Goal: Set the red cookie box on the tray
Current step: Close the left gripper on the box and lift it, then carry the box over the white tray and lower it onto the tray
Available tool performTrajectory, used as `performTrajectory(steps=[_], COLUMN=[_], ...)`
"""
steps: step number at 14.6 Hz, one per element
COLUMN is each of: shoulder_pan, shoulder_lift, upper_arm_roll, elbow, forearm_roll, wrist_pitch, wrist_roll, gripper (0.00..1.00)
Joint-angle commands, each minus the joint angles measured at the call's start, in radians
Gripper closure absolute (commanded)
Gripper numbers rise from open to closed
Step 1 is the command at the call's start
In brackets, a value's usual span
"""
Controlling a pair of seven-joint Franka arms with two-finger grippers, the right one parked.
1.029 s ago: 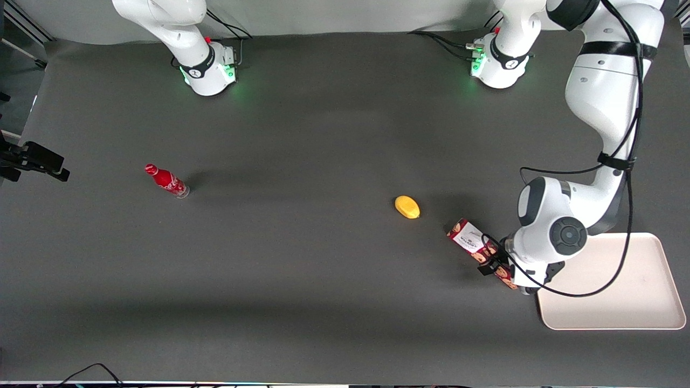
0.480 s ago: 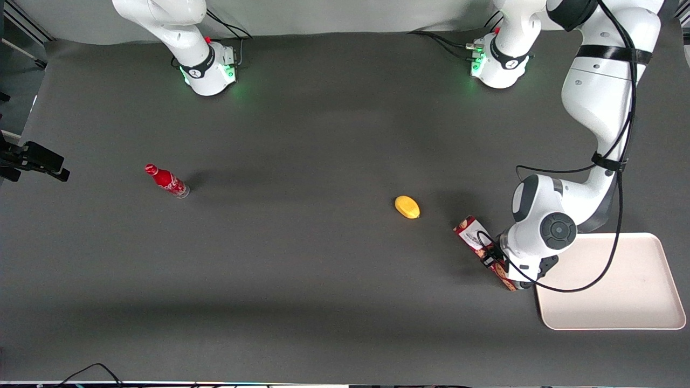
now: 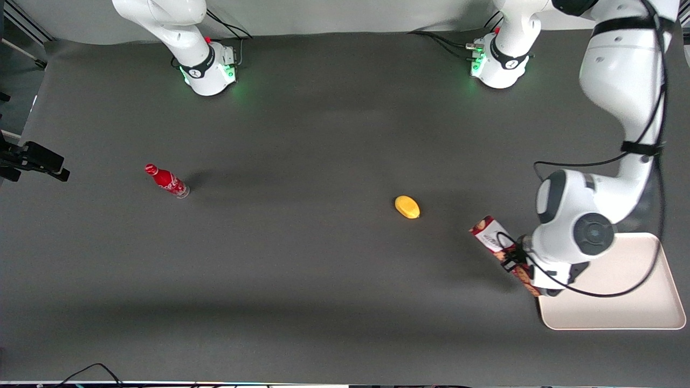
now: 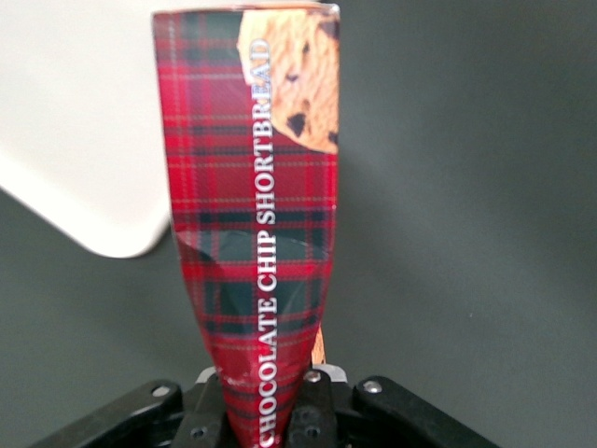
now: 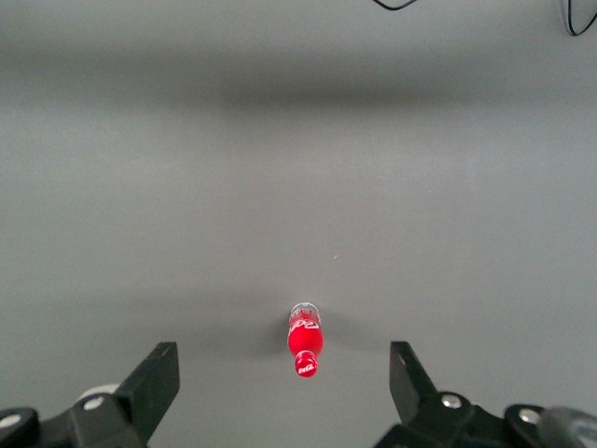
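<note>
The red cookie box is a long red tartan box with cookie pictures and a white label end. My left gripper is shut on it and holds it lifted above the table, beside the tray's edge. In the left wrist view the box sticks out from between the gripper's black fingers, its free end reaching past a rounded tray corner. The cream-white tray lies at the working arm's end of the table, partly hidden by the arm.
A yellow lemon-like object lies on the dark table, toward the middle from the box. A small red bottle lies on its side toward the parked arm's end; it also shows in the right wrist view.
My gripper has carried the box sideways toward the tray, after a small shift away from the front camera. The box's label end now sits nearer the tray.
</note>
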Motion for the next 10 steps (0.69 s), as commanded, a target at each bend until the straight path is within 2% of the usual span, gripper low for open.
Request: performTrajectory(steps=[1,4,6,8,10], shoulder_pan=[0.008,0.013,0.024,0.025,0.048], shoulder_lift=[-0.027,-0.027,-0.012,0.026,0.074], upper_arm_roll=[0.074,0.197,0.298,0.383,0.426], elbow=[0.199,0.241,0.265,0.304,0.327], forearm_roll=[0.006,-0.014,-0.074,-0.106,-0.112], wrist_pitch=[-0.233,-0.281,-0.267,-0.241,-0.186], wrist_roll=[0.228,0.561,0.812,0.987,1.114], gripper=[1.0,1.0,1.0,1.0,1.0])
